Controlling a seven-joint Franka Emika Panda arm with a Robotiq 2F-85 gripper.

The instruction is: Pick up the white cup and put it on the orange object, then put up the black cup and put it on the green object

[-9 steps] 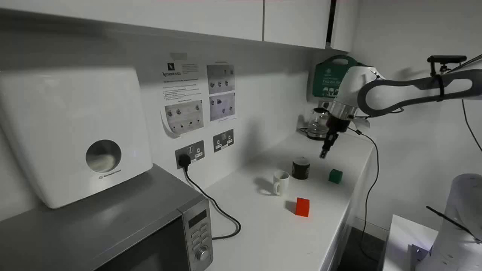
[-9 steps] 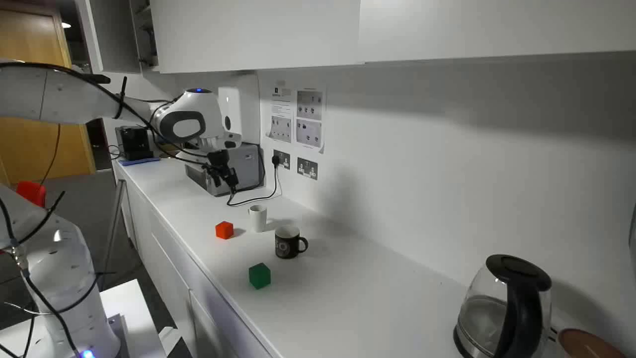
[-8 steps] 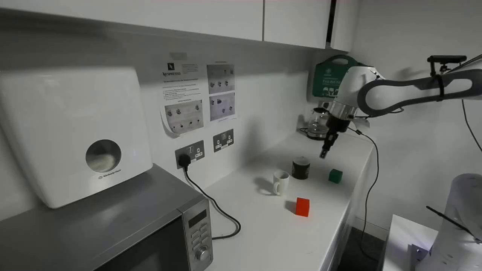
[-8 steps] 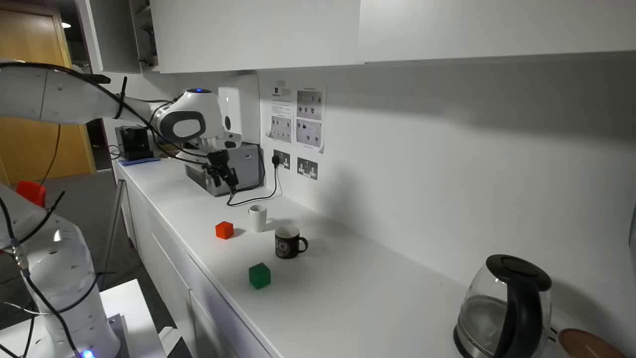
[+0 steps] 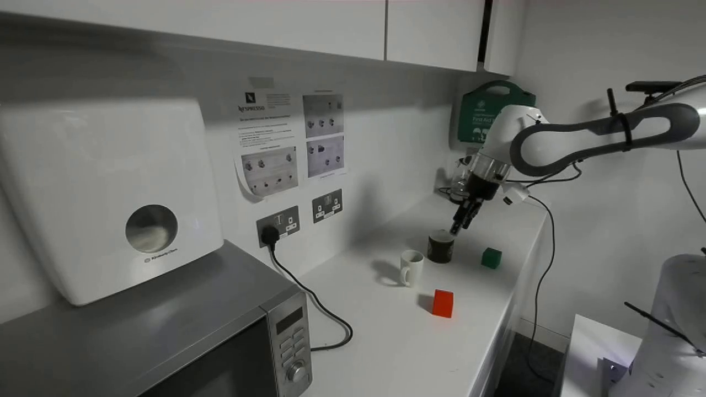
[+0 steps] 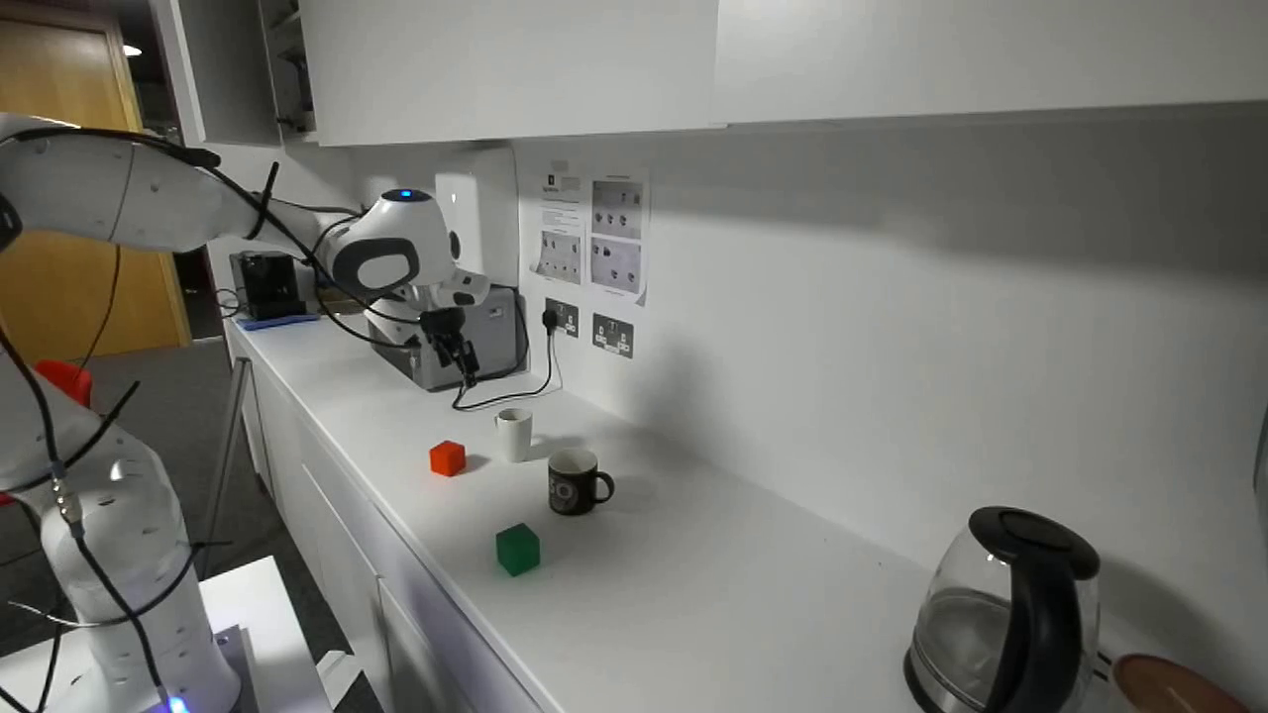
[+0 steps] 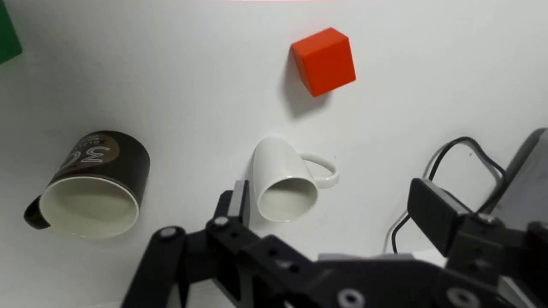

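The white cup (image 7: 276, 160) stands upright on the counter, its handle pointing right in the wrist view. Above the counter hangs my gripper (image 7: 329, 199), its fingers spread wide with nothing gripped. In the wrist view the white cup appears near the left finger (image 7: 239, 201). Beside it on the counter is the orange object (image 7: 329, 64), a bare block. The black cup (image 7: 124, 160) also stands upright, left of the white one in the wrist view. Only a corner of the green object (image 7: 6, 36) enters that view; the whole green block (image 6: 517, 551) shows in an exterior view.
A microwave (image 5: 289, 336) with a black cable (image 5: 331, 314) sits at one end of the counter. A glass kettle (image 6: 1001, 614) occupies the opposite end. Wall cabinets (image 6: 515, 69) overhang the counter, and the wall runs along its back.
The arm has reached slightly farther over the counter, carrying the gripper toward the wall and a little lower. The cups and blocks have stayed in place.
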